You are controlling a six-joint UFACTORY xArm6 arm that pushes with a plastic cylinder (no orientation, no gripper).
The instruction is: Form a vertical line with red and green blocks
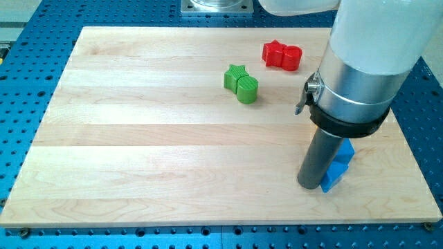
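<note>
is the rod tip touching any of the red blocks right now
No, my tip sits beside the blue blocks at the view's lower right, far from the red blocks.

a blue block (339, 167), its shape partly hidden, lies on the pale wooden counter (138, 152) near the right edge, toward the bottom right corner. a blue perforated base (28, 62) surrounds the counter.

Wooden board (138, 138), green blocks (241, 84) (touching), red blocks (282, 54), blue blocks (338, 166)
</note>
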